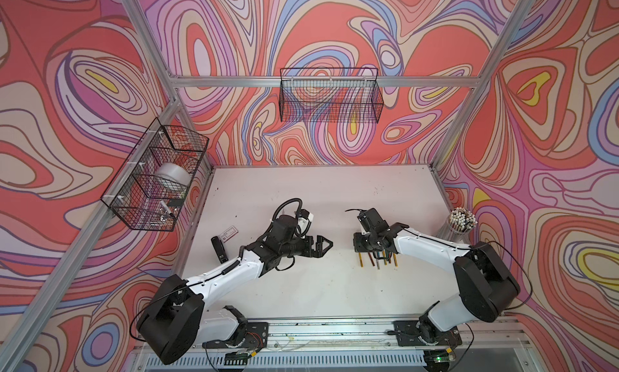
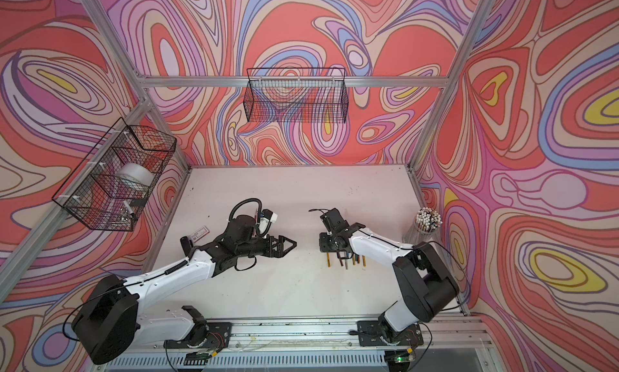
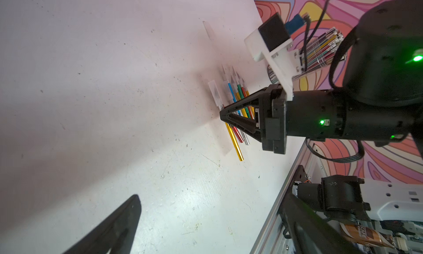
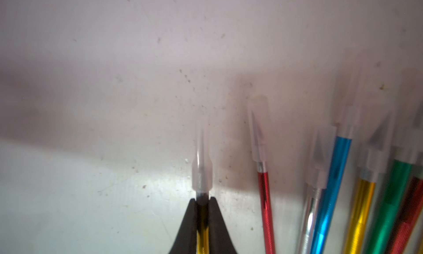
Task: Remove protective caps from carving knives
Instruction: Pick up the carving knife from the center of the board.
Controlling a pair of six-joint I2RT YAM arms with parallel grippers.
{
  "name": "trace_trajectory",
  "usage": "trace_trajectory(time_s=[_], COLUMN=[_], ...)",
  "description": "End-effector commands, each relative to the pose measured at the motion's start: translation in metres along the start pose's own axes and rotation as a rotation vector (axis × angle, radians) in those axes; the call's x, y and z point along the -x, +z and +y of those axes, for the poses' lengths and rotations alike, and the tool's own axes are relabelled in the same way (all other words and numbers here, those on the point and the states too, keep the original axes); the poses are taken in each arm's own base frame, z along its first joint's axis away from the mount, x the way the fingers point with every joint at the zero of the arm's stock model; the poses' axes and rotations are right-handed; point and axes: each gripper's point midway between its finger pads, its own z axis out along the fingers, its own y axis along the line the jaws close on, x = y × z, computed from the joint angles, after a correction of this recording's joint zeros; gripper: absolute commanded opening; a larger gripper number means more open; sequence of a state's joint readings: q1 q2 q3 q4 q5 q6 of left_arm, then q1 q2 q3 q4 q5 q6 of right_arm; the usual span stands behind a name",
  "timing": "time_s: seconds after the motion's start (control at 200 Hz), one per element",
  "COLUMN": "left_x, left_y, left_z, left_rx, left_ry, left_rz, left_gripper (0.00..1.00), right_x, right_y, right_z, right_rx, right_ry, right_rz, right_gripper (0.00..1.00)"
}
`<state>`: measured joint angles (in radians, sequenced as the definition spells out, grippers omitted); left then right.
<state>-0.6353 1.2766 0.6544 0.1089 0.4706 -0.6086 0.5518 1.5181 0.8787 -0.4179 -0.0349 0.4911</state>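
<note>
A wire basket [image 1: 157,176] hangs on the left wall with a pale roll [image 1: 172,178] inside. Below it, on the left part of the white surface [image 1: 301,192], a small black block [image 1: 219,249] and a flat white card [image 1: 228,233] lie just beside each other. The left hand [image 1: 323,247] hovers over the middle of the surface, pointing toward the right arm. In the left wrist view its fingers [image 3: 119,223] stand wide apart with nothing between them. A second wire basket [image 1: 330,95] hangs on the back wall.

Right of centre, the right hand [image 4: 202,201] is down at the surface, closed on the handle of a gold carving knife [image 4: 202,239]. Its grip sits just behind the knife's protective cap [image 4: 202,172], which is on over the blade. Whether this knife is lifted off the surface cannot be told.

The other carving knives [image 1: 385,259] lie close together just to its right, handles toward the robot's base. Among them are a red knife [image 4: 265,207], a silver knife [image 4: 309,214], a blue knife [image 4: 332,184] and a green knife [image 4: 389,195]. Translucent protective caps [image 4: 258,131] cover the blades seen in the right wrist view, though the rightmost ones are blurred. At the far right a clear cup [image 1: 450,231] holds white-tipped sticks [image 1: 462,219].
</note>
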Motion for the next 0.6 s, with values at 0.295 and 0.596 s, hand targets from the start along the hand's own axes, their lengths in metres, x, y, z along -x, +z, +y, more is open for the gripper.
trace_trajectory(time_s=[0.295,0.596], left_x=[-0.004,0.007], left_y=[0.007,0.018], left_z=[-0.028,-0.034], left_rx=[-0.213,-0.282], left_ry=[-0.083,-0.154], left_rz=[-0.006,-0.035], left_gripper=[0.85,0.66], right_x=[0.065,0.071], right_y=[-0.054,-0.066], right_z=[0.076,0.097], right_rx=[0.364,0.514], right_ry=[0.054,0.09], right_rz=[-0.229,-0.273], right_gripper=[0.11,0.1])
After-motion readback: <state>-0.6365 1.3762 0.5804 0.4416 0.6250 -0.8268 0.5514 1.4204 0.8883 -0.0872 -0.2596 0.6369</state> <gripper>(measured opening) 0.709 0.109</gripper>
